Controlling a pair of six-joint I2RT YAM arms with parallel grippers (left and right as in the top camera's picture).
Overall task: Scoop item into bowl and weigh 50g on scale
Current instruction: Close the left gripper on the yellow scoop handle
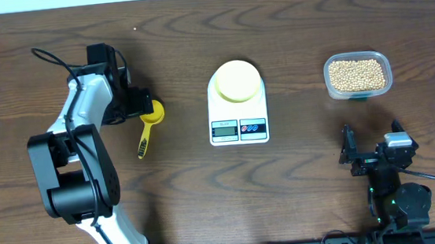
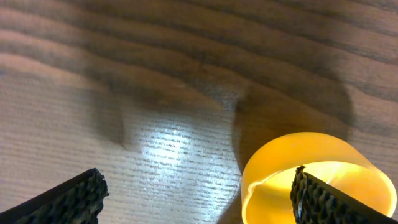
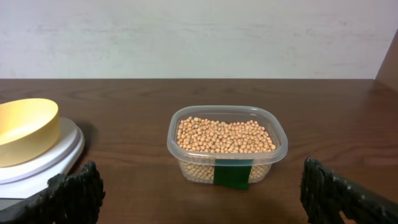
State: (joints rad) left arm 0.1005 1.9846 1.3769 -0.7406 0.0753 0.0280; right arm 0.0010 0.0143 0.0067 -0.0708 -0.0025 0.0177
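The beans (image 3: 224, 135) lie heaped in a clear tub (image 1: 358, 76) toward the far right corner of the desk (image 1: 301, 178), and none show in the bowl. The pale yellow bowl (image 1: 237, 81) sits on the platform of the white scale (image 1: 239, 128), midway along the desk and nearer the far edge. The yellow scoop (image 1: 152, 112) lies toward the left edge, well apart from the tub, with its handle pointing at the near edge.

The left jaws stand wide open over the scoop's cup and hold nothing. In the left wrist view one finger (image 2: 333, 199) overlaps the cup's rim while the other is over bare wood. The right jaws are also spread wide and empty, close to the near right corner and facing the tub.

The beans look small, hard and round, so they will likely roll and bounce if tipped fast; a level carry and a slow pour suit them. The scoop seems to be light, stiff, smooth plastic. Its handle, pinched across the narrow sides, is the sensible hold. The thin tub may skid when dug into, and the bowl may shift on the scale.
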